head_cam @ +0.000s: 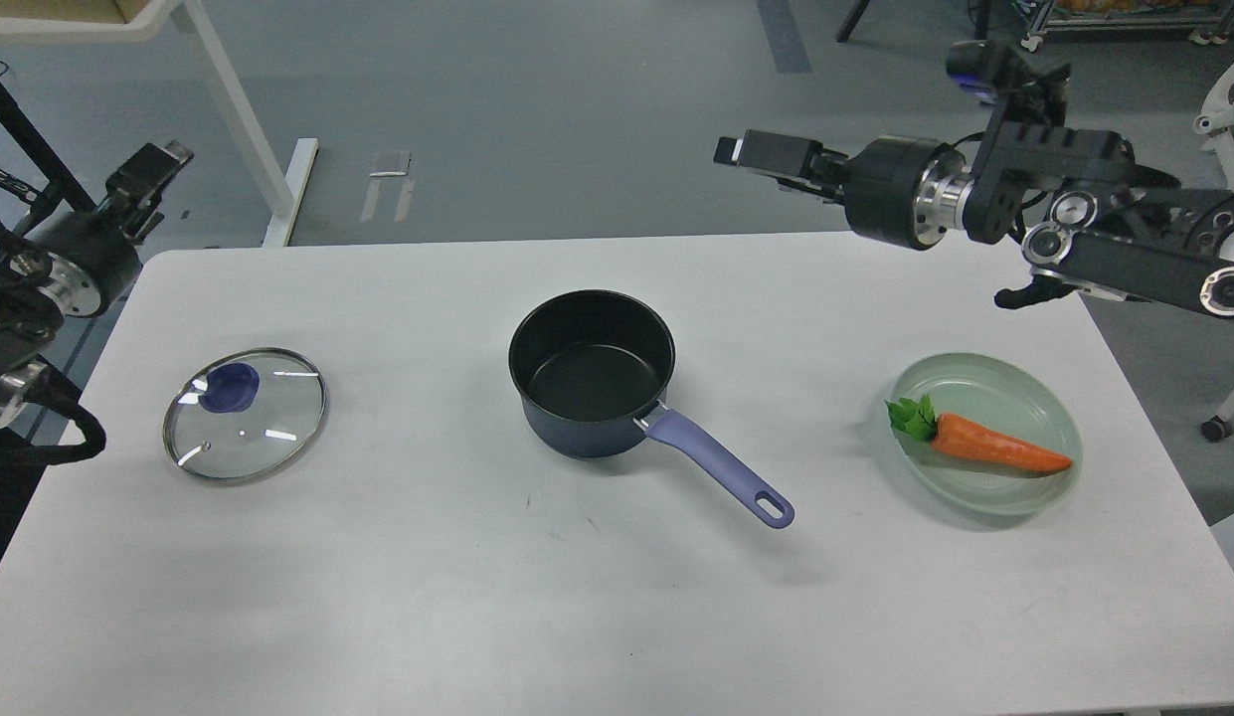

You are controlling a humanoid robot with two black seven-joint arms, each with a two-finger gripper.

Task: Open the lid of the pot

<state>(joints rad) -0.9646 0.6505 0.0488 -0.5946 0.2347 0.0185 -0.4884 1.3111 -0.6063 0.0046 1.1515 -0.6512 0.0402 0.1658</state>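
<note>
Two pieces make up the job here, and they sit well apart: the pot (592, 383) stands open at the centre of the white bench (477, 597), and the lid (245, 414) lies flat at the left of the frame, so the opening looks done, I judge. The lid is a round disc of clear glass in a thin metal rim, with a dark blue knob (229, 387) off toward its upper left as seen from here and a tiny vent hole near the lower edge. It should be stiff, smooth and slippery on the glass, breakable if dropped; the knob is the one sensible place to take hold, since the rim lies flush on the bench. The pot is dark navy outside, matte black inside, probably light enough, and its long lavender handle (721, 467) with a hole at the end points to the lower right, giving a firm grip. At the right, a pale green plate (1044, 398) carries an orange carrot (994, 449) with green leaves, glossy like a toy. The left tool (154, 169) hangs at the upper left edge, dark and end-on: I cannot tell its state. The right tool (741, 151) hovers at upper right, clear of everything, empty, fingers indistinct: cannot tell either.
</note>
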